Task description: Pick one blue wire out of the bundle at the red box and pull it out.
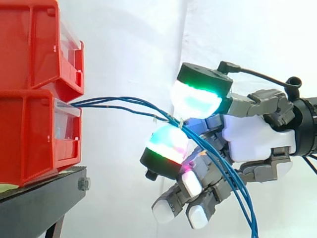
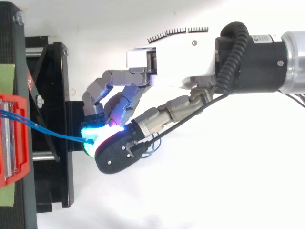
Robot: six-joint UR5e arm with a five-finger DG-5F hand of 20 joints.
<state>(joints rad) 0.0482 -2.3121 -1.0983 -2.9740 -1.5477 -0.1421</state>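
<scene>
The hand [image 1: 257,139] sits centre-right in the side view. Two glowing pads [image 1: 195,99] are closed towards each other, one above and one below, and the blue wires [image 1: 119,102] pass between them. I read this as a pinch on the bundle, but I cannot tell whether the pads hold one strand or several. The other fingers curl loosely below. The wires leave the gap between the stacked red boxes [image 1: 29,139] at the left edge and run level to the pads. From there they droop past the palm to the lower right corner. The boxes rest on a black stand [image 1: 39,198].

In the top view the hand [image 2: 171,62] reaches in from the right and its pads meet left of centre. A blue strand [image 2: 57,133] runs from the red box [image 2: 21,176] at the left edge straight into them.

I judge the wires to be thin, light and limp, with slick insulation, so a strand could slide through a loose pinch. The strands fan apart past the pads, and that is where I would take hold of one alone.
</scene>
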